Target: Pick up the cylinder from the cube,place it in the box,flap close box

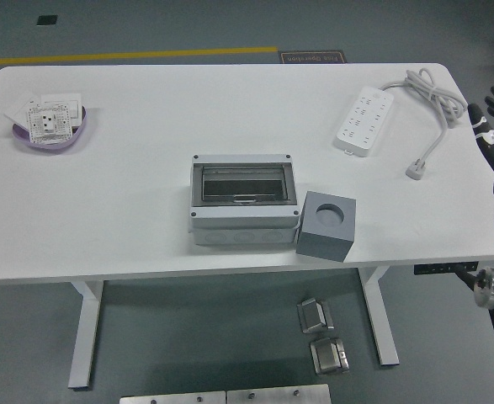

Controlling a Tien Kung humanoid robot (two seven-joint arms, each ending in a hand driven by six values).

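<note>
1. A workshop or robotics lab: grey industrial floor (146, 25) with a yellow marking line (129, 55) beyond the far side of the table.
2. A plain white height-adjustable table (146, 151) holds a power strip (363, 120) and an electrical enclosure box (243, 202).
3. Metal parts (322, 335) lie on the floor near the right table leg.

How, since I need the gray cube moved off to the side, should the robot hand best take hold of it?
Come from above and pinch the gray cube across its far and near side walls. Both are flat, parallel and free, whereas its left side sits close against the box.
</note>
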